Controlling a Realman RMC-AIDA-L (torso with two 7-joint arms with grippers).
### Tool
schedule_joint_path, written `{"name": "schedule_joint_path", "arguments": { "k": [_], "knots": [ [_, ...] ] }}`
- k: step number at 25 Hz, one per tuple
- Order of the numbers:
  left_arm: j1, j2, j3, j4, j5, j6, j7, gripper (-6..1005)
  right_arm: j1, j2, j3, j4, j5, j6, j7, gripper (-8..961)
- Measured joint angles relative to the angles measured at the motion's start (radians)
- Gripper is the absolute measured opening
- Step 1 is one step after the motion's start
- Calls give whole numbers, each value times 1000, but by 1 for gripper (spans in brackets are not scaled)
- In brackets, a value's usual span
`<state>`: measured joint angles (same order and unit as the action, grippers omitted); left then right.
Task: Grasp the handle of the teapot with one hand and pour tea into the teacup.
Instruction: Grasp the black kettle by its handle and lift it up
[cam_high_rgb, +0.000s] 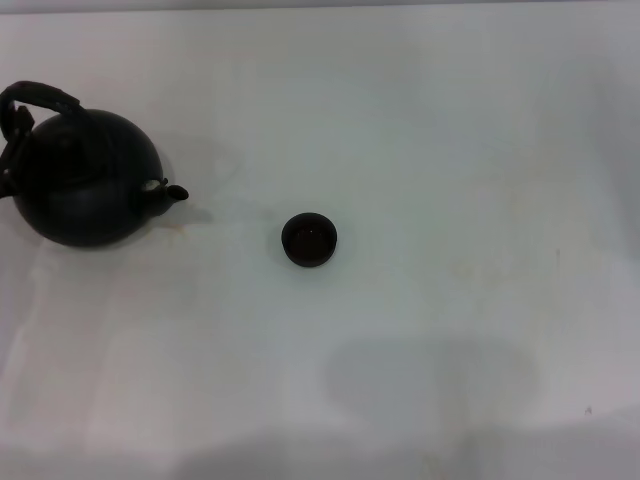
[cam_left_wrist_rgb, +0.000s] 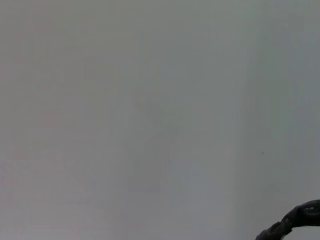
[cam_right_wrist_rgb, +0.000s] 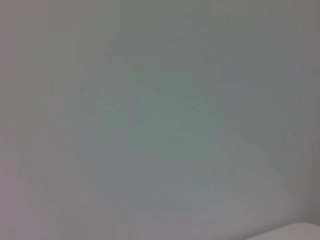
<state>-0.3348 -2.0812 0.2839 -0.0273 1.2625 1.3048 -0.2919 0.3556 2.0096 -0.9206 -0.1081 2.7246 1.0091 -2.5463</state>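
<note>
The round matte black teapot (cam_high_rgb: 82, 180) stands upright at the left of the white table, its short spout (cam_high_rgb: 172, 190) pointing right toward the teacup. Its arched dark wrapped handle (cam_high_rgb: 40, 97) rises over the top; a piece of the handle also shows in the corner of the left wrist view (cam_left_wrist_rgb: 295, 220). The small squat dark teacup (cam_high_rgb: 309, 239) stands near the table's middle, well apart from the teapot. Neither gripper shows in any view.
The white table (cam_high_rgb: 450, 150) fills the head view, and its surface fills both wrist views. A soft shadow (cam_high_rgb: 430, 380) lies on the table near the front. A pale edge shows in a corner of the right wrist view (cam_right_wrist_rgb: 295, 231).
</note>
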Motion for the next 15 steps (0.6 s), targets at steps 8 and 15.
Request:
{"name": "schedule_joint_path", "arguments": {
  "k": [8, 15],
  "knots": [
    [-29, 1, 2, 0, 0, -60, 18, 678, 6, 0, 0, -3, -7, 0, 2, 828],
    [-31, 0, 7, -1, 9, -65, 19, 676, 6, 0, 0, -5, -7, -1, 2, 827]
  ]
}}
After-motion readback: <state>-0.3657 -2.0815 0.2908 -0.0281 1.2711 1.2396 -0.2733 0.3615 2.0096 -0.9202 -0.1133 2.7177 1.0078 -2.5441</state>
